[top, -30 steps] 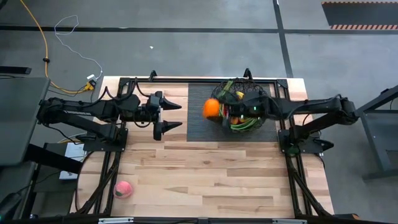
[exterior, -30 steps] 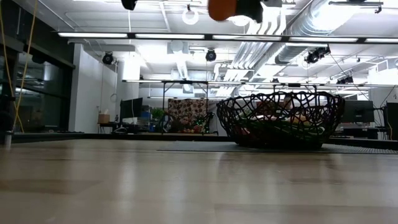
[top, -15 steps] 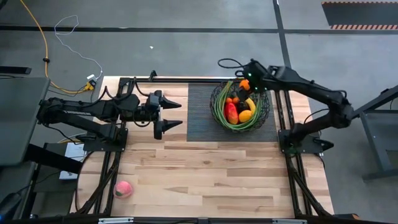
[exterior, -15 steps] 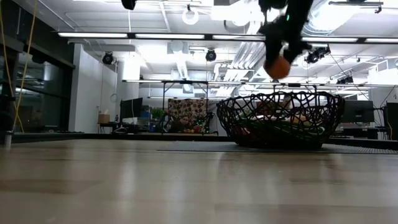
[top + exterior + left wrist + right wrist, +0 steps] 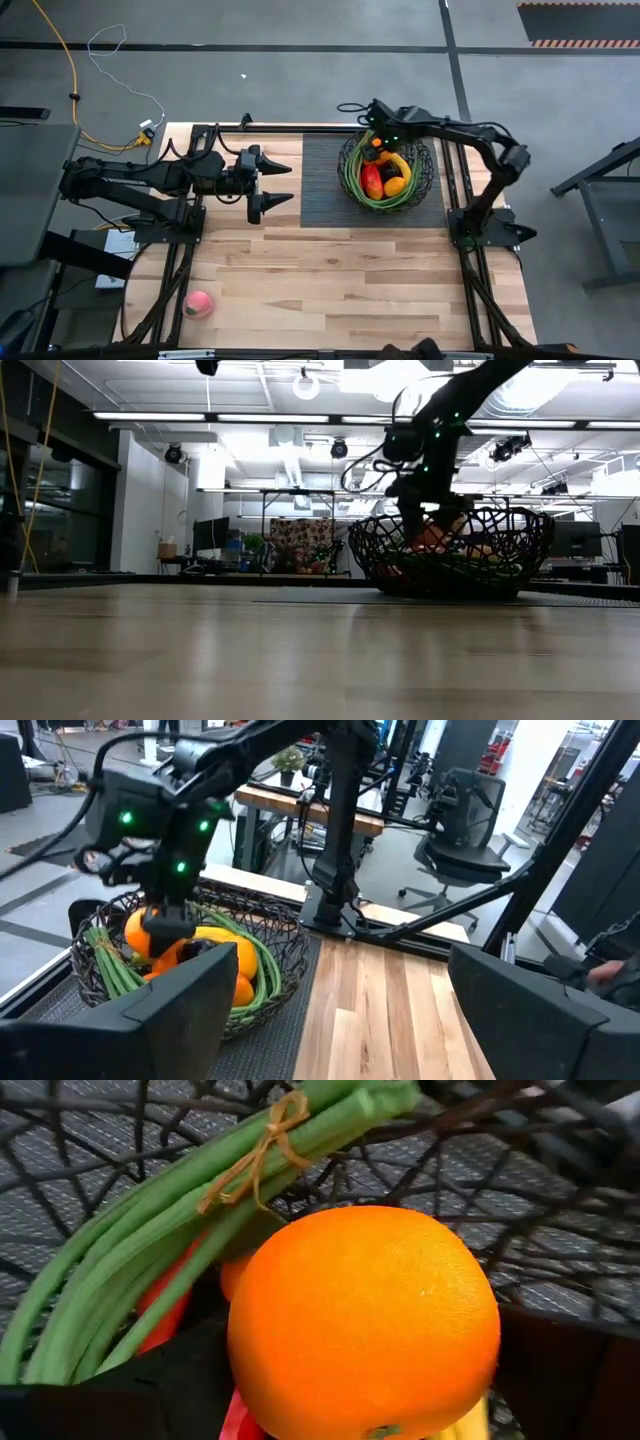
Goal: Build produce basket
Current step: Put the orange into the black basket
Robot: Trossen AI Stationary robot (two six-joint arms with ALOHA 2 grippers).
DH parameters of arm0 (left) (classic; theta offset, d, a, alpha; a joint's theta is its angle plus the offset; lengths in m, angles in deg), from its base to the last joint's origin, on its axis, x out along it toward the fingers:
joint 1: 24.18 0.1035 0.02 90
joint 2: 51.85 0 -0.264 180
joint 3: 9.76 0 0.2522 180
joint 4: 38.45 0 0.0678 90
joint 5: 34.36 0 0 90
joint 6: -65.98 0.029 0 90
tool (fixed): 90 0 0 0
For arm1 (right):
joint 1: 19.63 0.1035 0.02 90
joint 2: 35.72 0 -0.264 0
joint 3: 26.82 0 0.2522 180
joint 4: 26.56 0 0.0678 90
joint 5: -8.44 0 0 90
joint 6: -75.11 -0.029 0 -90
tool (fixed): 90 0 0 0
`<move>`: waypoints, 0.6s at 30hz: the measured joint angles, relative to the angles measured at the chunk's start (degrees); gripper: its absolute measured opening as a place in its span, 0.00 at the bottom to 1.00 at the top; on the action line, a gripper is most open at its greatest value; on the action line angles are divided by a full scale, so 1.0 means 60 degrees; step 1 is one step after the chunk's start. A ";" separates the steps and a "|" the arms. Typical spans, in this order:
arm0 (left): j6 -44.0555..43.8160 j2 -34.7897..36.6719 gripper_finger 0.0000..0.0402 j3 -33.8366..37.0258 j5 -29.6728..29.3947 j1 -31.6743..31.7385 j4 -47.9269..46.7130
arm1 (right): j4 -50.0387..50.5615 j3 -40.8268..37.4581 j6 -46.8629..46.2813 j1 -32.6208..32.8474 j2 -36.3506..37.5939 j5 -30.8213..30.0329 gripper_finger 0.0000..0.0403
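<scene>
The black wire basket (image 5: 388,172) stands on the dark ribbed mat (image 5: 322,180) at the table's far right. In it lie a red-green mango (image 5: 371,183), a banana (image 5: 401,163), another orange (image 5: 395,186) and tied green stalks (image 5: 150,1270). My right gripper (image 5: 375,150) reaches down into the basket's far left part, open around an orange (image 5: 365,1320). My left gripper (image 5: 290,184) hangs open and still above the table, left of the mat. A pink peach (image 5: 199,304) rests on the table's near left. My right gripper has the orange between its two open fingers (image 5: 120,1390), one on each side of the fruit's round body (image 5: 260,1350). It comes from above, pointing down into the basket (image 5: 420,520). The orange (image 5: 432,538) sits below the rim among the other fruit; whether it rests on them is hidden.
Bare wooden tabletop (image 5: 340,280) stretches across the near half, with the black arm frames (image 5: 470,235) along both sides. The basket's wire rim (image 5: 450,518) stands around my right gripper. In the left wrist view the basket (image 5: 260,950) shows ahead on the mat.
My right gripper has carried the orange from high above the mat's left part toward the table's right and far edge, over the basket, then down below the basket's rim. It has opened slightly around the orange.
</scene>
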 joint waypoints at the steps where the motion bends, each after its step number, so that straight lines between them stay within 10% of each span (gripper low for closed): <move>1: 0.0000 -0.0002 0.87 0.0000 0.0000 0.0000 0.0000 | -0.0043 0.0000 0.0000 0.0000 -0.0118 0.0038 0.85; 18: -0.0073 -0.0003 0.87 0.0000 -0.0212 0.0000 0.0004 | -0.0530 0.0004 -0.0015 0.0000 -0.0396 0.0192 0.85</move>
